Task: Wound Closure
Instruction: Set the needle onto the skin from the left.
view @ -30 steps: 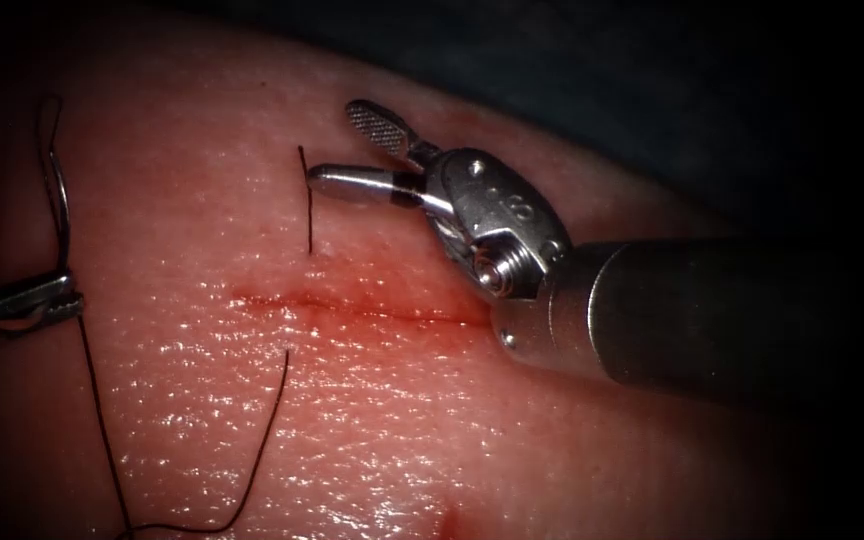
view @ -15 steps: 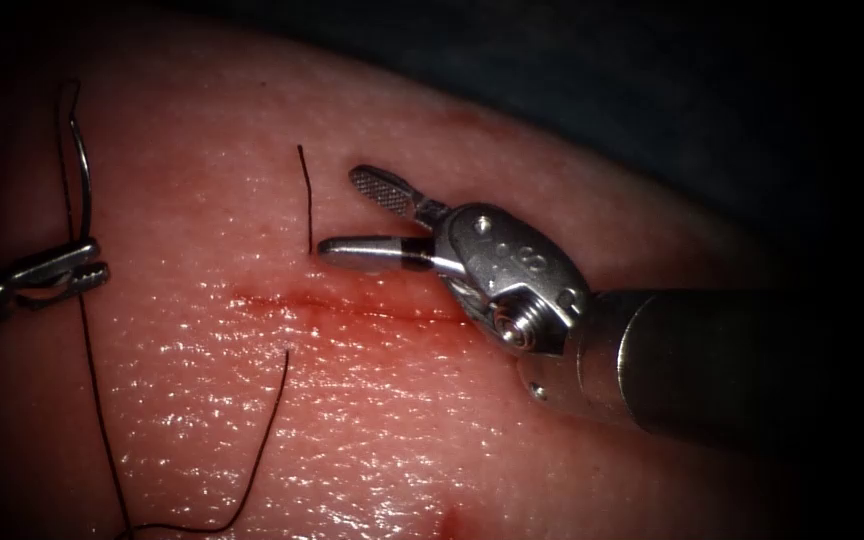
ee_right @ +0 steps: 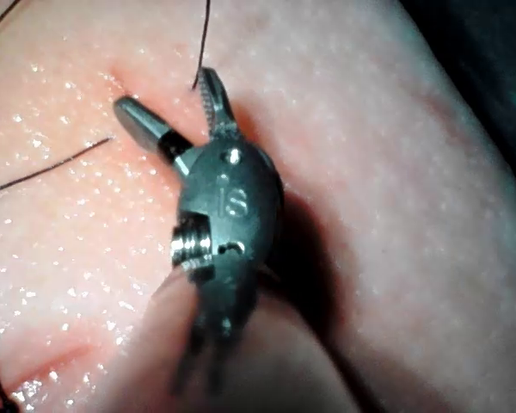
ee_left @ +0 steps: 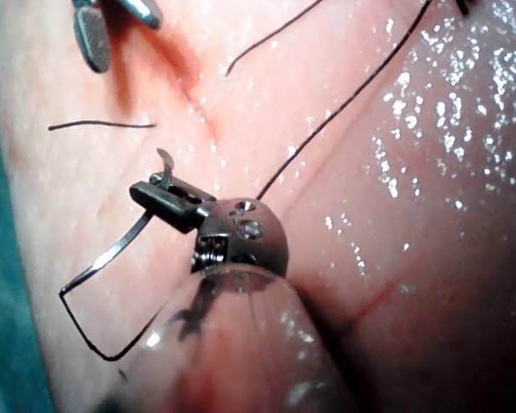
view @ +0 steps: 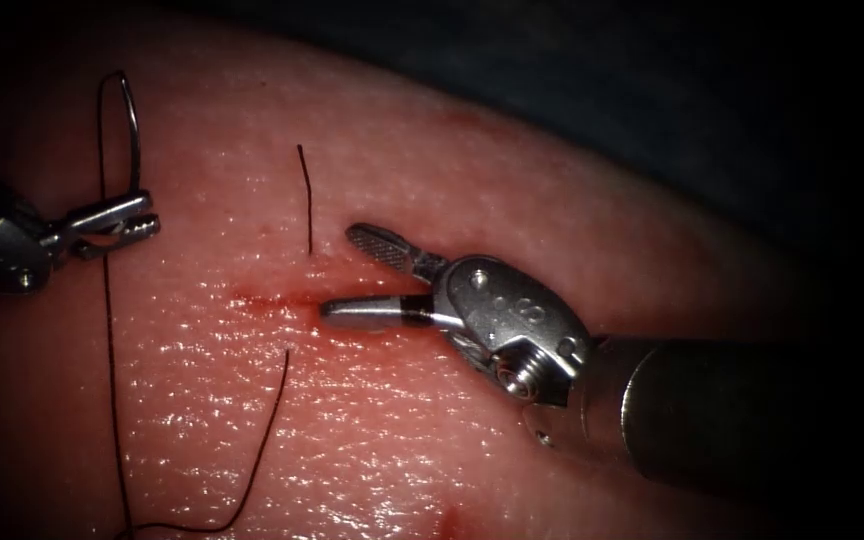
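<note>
Right tool (view: 347,275) dropped to cut (view: 272,300), jaws spread, empty; left tool (view: 137,222) shifted toward cut, pinching needle (view: 132,120) near one end, clear of tissue (view: 372,440)

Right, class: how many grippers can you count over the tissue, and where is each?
2. The left gripper is left of the cut, shut on the needle near one end, clear of the tissue. The right gripper is open at the cut, holding nothing.

Needle (view: 132,115): thin curved steel, clear of the tissue (view: 372,440), left of the cut (view: 272,300).
Thread (view: 110,350): dark strand trailing over the tissue; two ends flank the cut.
</note>
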